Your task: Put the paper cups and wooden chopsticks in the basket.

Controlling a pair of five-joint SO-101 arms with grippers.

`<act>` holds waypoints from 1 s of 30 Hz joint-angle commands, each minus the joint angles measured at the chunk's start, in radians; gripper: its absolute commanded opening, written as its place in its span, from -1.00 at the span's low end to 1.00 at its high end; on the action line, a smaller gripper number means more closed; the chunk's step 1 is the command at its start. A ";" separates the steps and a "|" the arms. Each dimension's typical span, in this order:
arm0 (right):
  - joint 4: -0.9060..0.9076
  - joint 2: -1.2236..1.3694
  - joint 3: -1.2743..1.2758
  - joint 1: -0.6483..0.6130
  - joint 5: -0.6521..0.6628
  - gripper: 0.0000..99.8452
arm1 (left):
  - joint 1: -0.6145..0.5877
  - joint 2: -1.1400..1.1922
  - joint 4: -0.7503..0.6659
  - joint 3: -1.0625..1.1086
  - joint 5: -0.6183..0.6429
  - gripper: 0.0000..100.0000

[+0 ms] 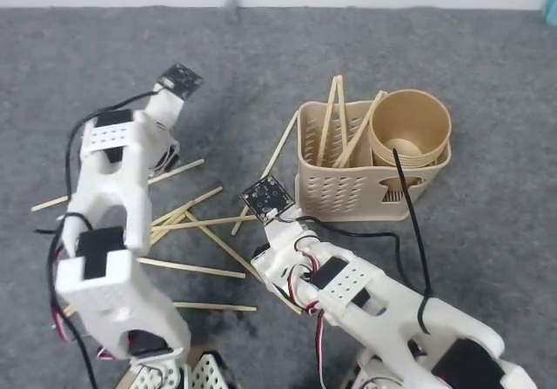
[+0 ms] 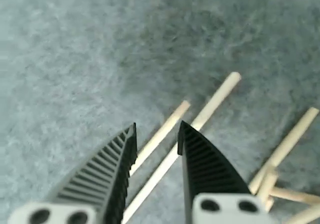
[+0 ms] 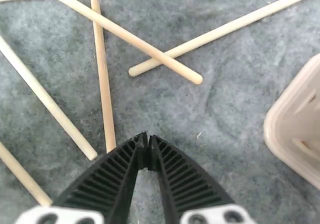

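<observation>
Find paper cups point(image 1: 409, 128) already nested and upright in the right compartment of the basket point(image 1: 348, 199), right of centre in the high view; judge that part done. Count several chopsticks in the basket point(image 1: 335, 124) standing tilted in the left compartment, upper ends poking above the rim, probably dropped in end-first. Note one more stick point(image 1: 278, 151) slanting along the basket's outer left wall; cannot tell whether leaning on it or lying flat beside it. See loose chopsticks point(image 1: 193, 269) scattered and crossing on the grey bench point(image 1: 487, 50), centre-left to lower left of the high view, none in the basket; judge these the remainder of the job.

Left claw point(image 2: 156, 136): spread, low over the bench, straddling a pair of near-parallel sticks point(image 2: 212, 101), the longer running between the jaws. Looks lined up for a pinch; nothing gripped yet.

Right claw point(image 3: 148, 143): pressed together, holding nothing, tips aimed at bare bench. Nearest stick end point(image 3: 107, 134) just beside the tips, not touching; crossed sticks point(image 3: 165, 58) farther out; basket corner point(image 3: 300, 129) near on the other side. Judge this claw parked between pile and basket, needing to spread before any pick.
</observation>
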 commanded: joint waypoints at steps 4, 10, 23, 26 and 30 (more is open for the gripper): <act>0.004 -0.004 -0.064 0.012 0.012 -0.98 | 0.049 0.000 0.014 -0.041 -0.017 -0.74; 0.004 -0.004 -0.064 0.012 0.012 -0.98 | 0.049 0.002 0.009 -0.039 -0.018 -0.74; 0.004 -0.004 -0.064 0.012 0.012 -0.98 | 0.038 0.084 0.008 -0.056 -0.060 -0.74; 0.004 -0.004 -0.064 0.012 0.012 -0.98 | 0.032 0.126 0.041 -0.119 -0.055 -0.74; 0.004 -0.004 -0.064 0.012 0.012 -0.98 | 0.038 0.157 0.069 -0.153 -0.055 -0.74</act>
